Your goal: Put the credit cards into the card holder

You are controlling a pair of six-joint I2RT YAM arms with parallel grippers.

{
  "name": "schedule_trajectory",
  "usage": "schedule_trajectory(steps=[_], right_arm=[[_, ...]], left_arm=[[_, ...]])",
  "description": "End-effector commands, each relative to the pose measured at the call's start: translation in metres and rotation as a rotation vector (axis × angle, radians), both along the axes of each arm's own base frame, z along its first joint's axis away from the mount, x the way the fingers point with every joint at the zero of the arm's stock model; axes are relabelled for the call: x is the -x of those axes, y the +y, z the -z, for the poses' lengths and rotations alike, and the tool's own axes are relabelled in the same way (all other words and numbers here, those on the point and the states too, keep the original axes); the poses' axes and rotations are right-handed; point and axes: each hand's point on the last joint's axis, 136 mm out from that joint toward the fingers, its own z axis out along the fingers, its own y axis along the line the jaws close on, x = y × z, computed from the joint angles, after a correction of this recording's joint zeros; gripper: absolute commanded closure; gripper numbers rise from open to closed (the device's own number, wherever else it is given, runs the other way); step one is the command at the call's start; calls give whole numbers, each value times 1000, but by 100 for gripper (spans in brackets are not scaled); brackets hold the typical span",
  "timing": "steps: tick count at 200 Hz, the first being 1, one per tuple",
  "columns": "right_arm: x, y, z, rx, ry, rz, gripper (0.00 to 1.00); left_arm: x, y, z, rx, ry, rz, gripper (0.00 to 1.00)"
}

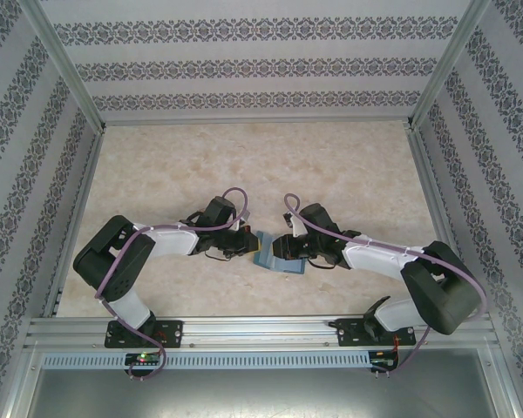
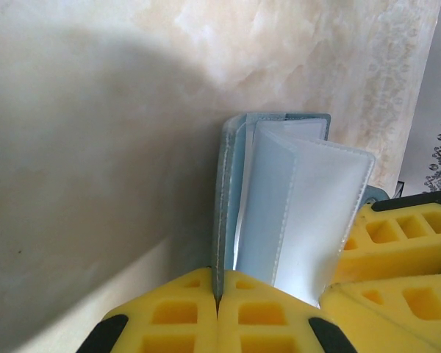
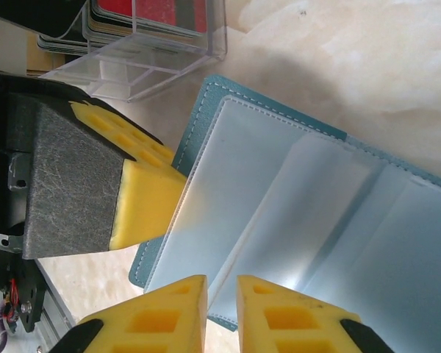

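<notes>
My left gripper [image 2: 217, 298] is pressed together on the teal cover edge of the card holder [image 2: 222, 184], which is open with its sleeves fanned. My right gripper [image 3: 222, 312] has its fingers almost together around a clear inner sleeve [image 3: 279, 213]; can't tell if it's pinched. The holder sits between both arms, near the front of the table [image 1: 244, 157]. The credit cards [image 3: 151, 13] are stacked in a clear box [image 3: 158, 62] just beside the holder.
</notes>
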Motion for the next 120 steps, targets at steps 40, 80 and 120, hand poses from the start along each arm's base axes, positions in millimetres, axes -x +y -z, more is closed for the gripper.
schedule_trajectory(steps=[40, 80, 120], right_arm=[[1, -25, 11, 106, 15, 77, 100], [7, -49, 14, 202, 28, 114, 100], [10, -69, 20, 342, 28, 93, 100]], left_arm=[[16, 5, 14, -53, 71, 2, 87], [17, 16, 11, -102, 42, -13, 78], [27, 27, 10, -127, 35, -24, 59]])
